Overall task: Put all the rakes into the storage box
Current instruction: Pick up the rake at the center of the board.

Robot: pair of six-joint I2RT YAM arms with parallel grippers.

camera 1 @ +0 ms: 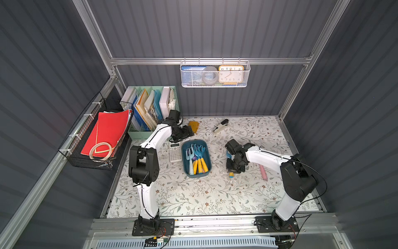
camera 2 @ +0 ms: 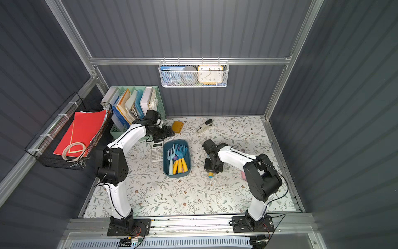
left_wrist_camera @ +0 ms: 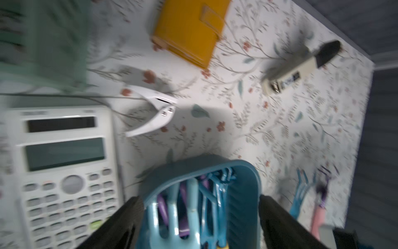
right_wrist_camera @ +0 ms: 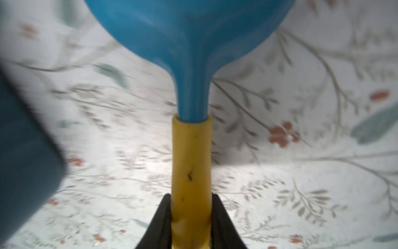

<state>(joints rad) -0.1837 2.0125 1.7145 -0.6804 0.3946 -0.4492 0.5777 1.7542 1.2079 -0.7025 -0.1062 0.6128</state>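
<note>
Right wrist view shows me the right gripper (right_wrist_camera: 191,197) clamped on the yellow handle of the rake (right_wrist_camera: 190,151), over the floral mat (right_wrist_camera: 301,183) just right of the storage box (camera 1: 197,175), not inside it. My left gripper (left_wrist_camera: 201,199) hangs wide open above that box's far end.

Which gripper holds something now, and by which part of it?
The right gripper grips the blue tool by its yellow handle. The left gripper is open and holds nothing.
</note>
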